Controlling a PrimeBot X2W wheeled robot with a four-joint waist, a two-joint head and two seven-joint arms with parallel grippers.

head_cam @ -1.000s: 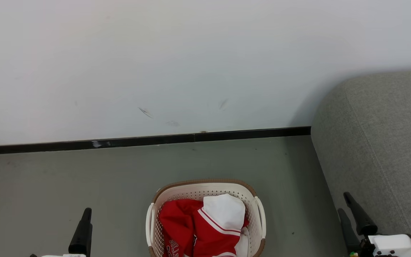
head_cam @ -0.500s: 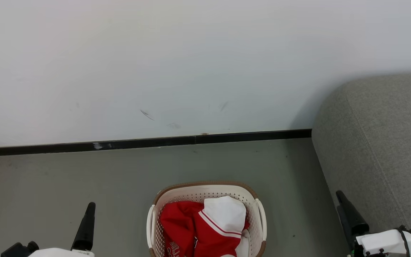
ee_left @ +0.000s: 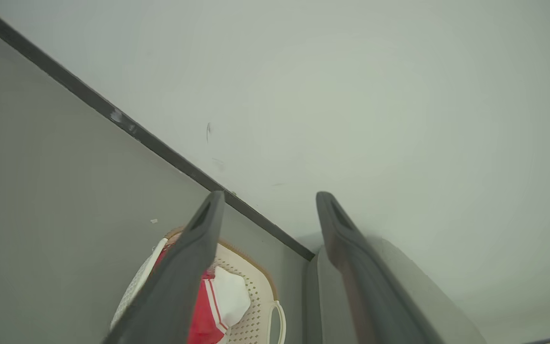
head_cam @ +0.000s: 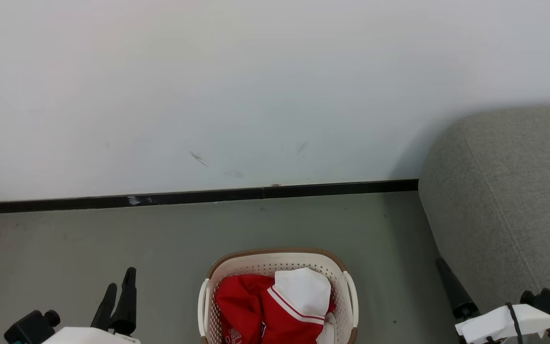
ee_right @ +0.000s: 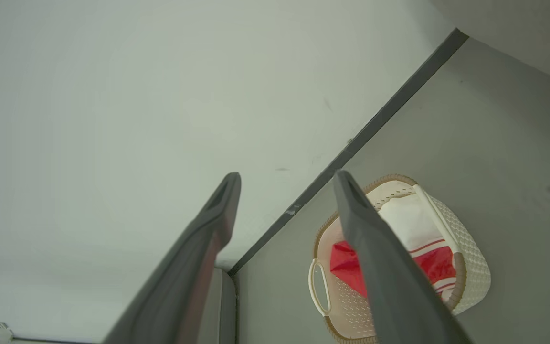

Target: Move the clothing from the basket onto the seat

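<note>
Two tools stand spread wide on air: the left tool (ee_left: 270,196) and the right tool (ee_right: 287,177), each with long, dark, tapering fingers. Between them on the smooth grey floor (head_cam: 89,239) sits the oval laundry basket (head_cam: 275,252), cream perforated plastic under a brown woven-look rim, with looped side handles. The clothing (head_cam: 275,306) lies crumpled inside it: soft red cloth, white stripes, a white piece on top. The grey fabric sofa (head_cam: 509,200), round-edged and seamed, rises at the right, a strip of floor apart from the basket. A black skirting (head_cam: 208,195) edges the scuffed white wall (head_cam: 256,71) beyond open floor.
</note>
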